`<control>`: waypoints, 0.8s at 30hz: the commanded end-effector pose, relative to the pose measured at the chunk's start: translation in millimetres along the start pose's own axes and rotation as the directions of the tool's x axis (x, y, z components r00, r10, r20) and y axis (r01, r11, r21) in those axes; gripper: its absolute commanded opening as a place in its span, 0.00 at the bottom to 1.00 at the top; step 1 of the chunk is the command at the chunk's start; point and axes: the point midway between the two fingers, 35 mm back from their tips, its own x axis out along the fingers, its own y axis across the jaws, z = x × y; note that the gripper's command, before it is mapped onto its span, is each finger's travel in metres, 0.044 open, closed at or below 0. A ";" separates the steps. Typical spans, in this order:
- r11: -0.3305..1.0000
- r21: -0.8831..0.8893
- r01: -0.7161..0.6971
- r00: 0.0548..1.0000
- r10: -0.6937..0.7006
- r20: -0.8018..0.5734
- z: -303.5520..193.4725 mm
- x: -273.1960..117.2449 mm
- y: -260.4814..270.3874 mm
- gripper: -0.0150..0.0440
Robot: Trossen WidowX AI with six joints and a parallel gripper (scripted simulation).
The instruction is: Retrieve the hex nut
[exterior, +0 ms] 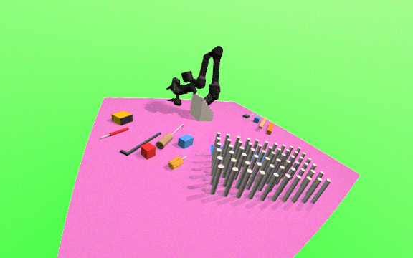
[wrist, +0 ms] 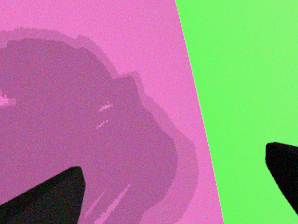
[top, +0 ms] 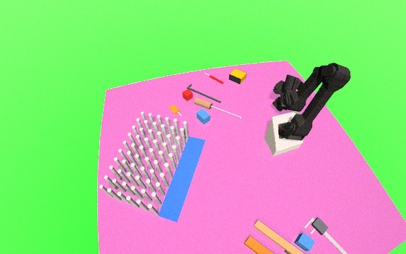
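Seen from above, the gripper (top: 276,95) (exterior: 169,94) (wrist: 174,165) waits empty beside its base, probably parked away from the metal spacers (top: 156,161) (exterior: 231,183) before a tool is chosen. One blue taped strip (top: 182,180) (exterior: 215,150) fronts the upright field, marking where the nut should finish; dozens of spacers stand too crowded for a sure count. The nut itself cannot be seen, presumably deep among them. In the exterior view, four slender tools lie outside the field, likely for easy pickup: one wooden-handled hook (top: 203,103) (exterior: 164,140), one black L-shaped rod (top: 204,94) (exterior: 142,143), one red-handled driver (top: 216,79) (exterior: 119,132) and one stubby orange driver (top: 174,109) (exterior: 175,163). One red cube (top: 187,95) (exterior: 148,150) sits nearby. At the wrist, two fingers stand wide apart with nothing between them, their spread suited to receiving a handle.
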 end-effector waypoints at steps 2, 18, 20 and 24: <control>1.000 0.006 0.007 1.000 -0.007 0.027 7.8 -1.9 -2.0 1.00; 0.998 0.048 -0.050 0.772 0.008 0.635 180.7 -119.1 4.8 1.00; 0.996 0.029 -0.081 0.719 0.038 0.694 196.7 -142.4 13.8 1.00; 0.992 -0.006 -0.127 0.626 0.084 0.775 216.0 -185.3 34.4 1.00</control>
